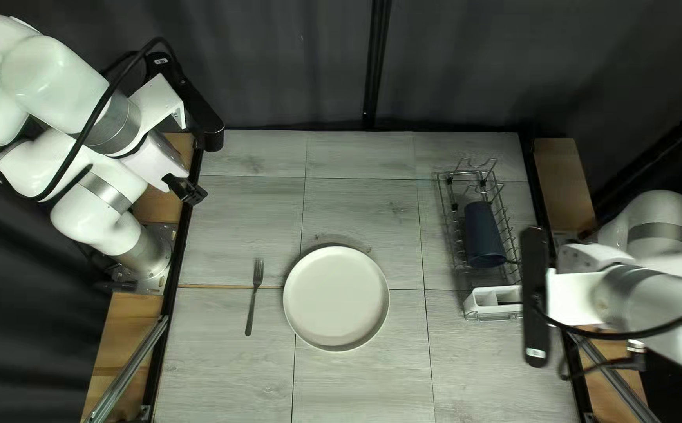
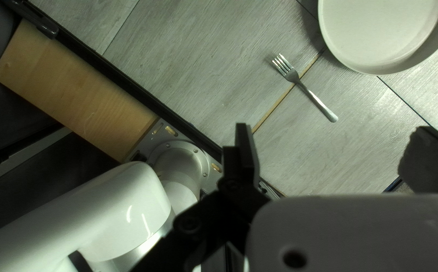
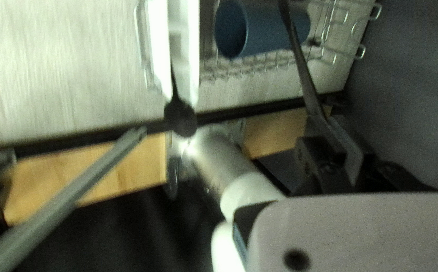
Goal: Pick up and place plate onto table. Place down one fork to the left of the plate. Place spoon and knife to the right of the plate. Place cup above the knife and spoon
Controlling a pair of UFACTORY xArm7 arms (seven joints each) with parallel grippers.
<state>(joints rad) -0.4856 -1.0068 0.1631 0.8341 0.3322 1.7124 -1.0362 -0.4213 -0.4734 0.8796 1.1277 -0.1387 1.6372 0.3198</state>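
Right tool (image 3: pixel 334 149): closed, clamped on what looks like the knife (image 3: pixel 302 75). It's blurred, so the utensil type is my best read. The knife's long axis runs straight out from the tool, free end over the wire rack (image 3: pixel 241 68), right beside the cup (image 3: pixel 253 30). Only the right wrist view shows the grip; from the top, the black wrist mount (image 1: pixel 535 294) covers it.

Cup lies on its side in the rack, mouth toward the tool, axis far-to-near. A dark rounded end, probably the spoon (image 3: pixel 180 118), sticks out of the white holder (image 3: pixel 181 45) at the rack's near end.

Left tool (image 2: pixel 336 155): open, empty, above the left edge of the desk (image 1: pixel 229 235).

Fork (image 1: pixel 252 299) lies just left of the plate (image 1: pixel 336 296), not touching, long axis near-to-far, tines toward the far edge. The left wrist view shows the tines clearly.
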